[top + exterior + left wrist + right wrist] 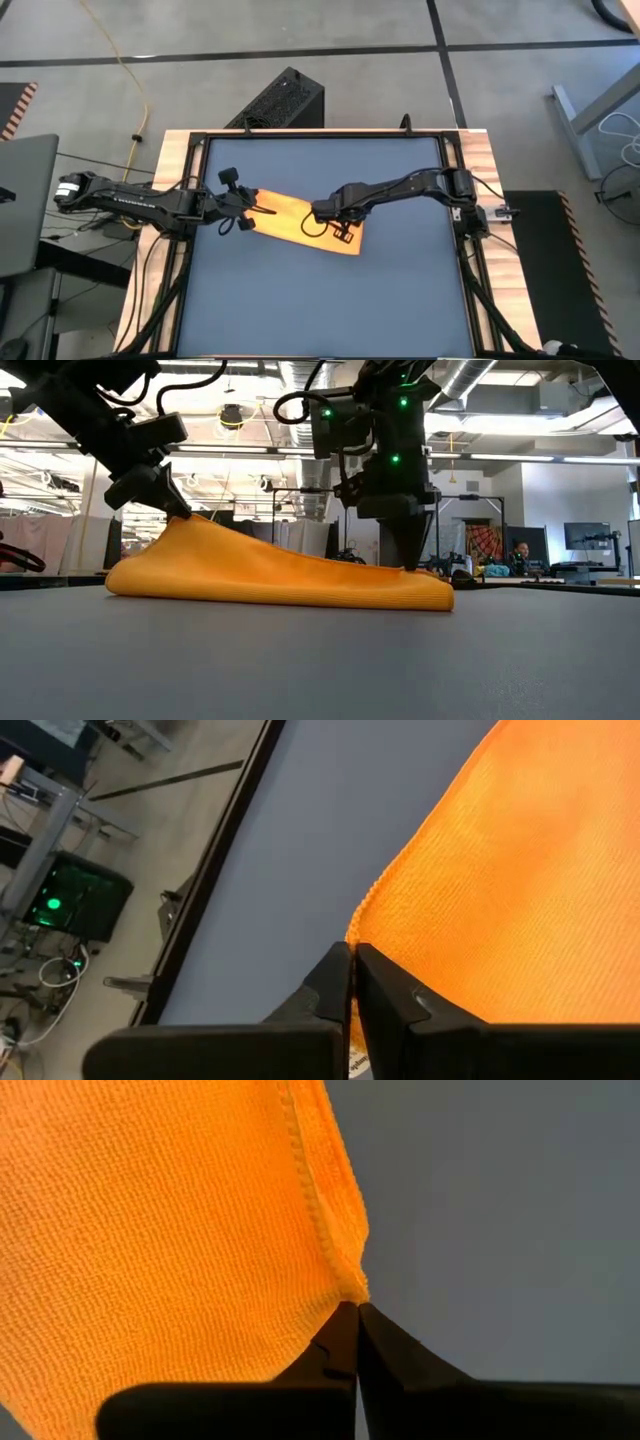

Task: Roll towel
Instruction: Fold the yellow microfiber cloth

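Left arm reaches in from the worktop's left edge. Left pincer (pixel 243 212) is clenched on the far-left corner of the bright yellow-orange soft cloth towel (pixel 300 222), lifting that end off the dark blue-grey matte worktop (pixel 320 300); in the low view the cloth peaks under this pincer (pixel 183 512) and slopes down to the other end. The left wrist view shows the fingers (pixel 335 982) pressed together over the stitched hem.

The towel lies folded slightly left of the worktop's centre, angled across it, between the two arms.

Right arm comes in from the right edge. Right pincer (pixel 322 213) is likewise clamped on a towel corner (pixel 350 1295), held low at the worktop surface.

Judgement: the step is likely starting the roll from the raised end. Doing it well calls for equal tension at both corners, keeping the hem straight and turning the lifted edge over evenly so the roll does not cone.

No containers visible on the worktop.
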Controlling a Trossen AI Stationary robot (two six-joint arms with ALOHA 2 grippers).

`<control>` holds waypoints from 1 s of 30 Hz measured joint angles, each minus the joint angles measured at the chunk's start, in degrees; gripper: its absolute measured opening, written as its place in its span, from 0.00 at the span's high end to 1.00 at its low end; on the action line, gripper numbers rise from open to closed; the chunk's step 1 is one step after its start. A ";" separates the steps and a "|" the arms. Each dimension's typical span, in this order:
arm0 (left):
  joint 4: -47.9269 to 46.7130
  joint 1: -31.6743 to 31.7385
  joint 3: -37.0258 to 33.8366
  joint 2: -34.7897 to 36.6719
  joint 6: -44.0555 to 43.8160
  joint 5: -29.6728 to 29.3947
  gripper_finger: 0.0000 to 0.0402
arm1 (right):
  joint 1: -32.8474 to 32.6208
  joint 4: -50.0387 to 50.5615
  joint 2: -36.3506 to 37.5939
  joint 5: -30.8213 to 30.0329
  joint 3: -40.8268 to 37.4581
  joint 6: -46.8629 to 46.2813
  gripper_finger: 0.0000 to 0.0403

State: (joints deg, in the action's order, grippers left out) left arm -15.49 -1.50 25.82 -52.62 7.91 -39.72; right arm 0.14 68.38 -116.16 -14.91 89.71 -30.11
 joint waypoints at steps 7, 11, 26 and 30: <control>-0.05 0.00 0.00 0.00 0.74 -4.07 0.86 | 0.91 0.96 0.02 2.60 0.00 -2.43 0.80; -0.07 0.00 0.00 0.00 0.68 -5.70 0.76 | 1.70 4.04 0.02 3.23 0.00 -2.78 0.74; -1.06 -1.11 -3.36 0.00 -8.48 20.57 0.69 | -1.50 9.05 0.02 2.79 0.00 0.00 0.61; 7.85 -2.63 -8.92 0.00 -6.87 25.03 0.69 | -6.40 9.00 0.03 1.47 0.00 -0.02 0.64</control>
State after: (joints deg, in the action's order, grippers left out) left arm -7.63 -4.13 16.90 -52.62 1.04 -14.69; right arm -6.26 77.38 -116.13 -13.44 89.71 -30.12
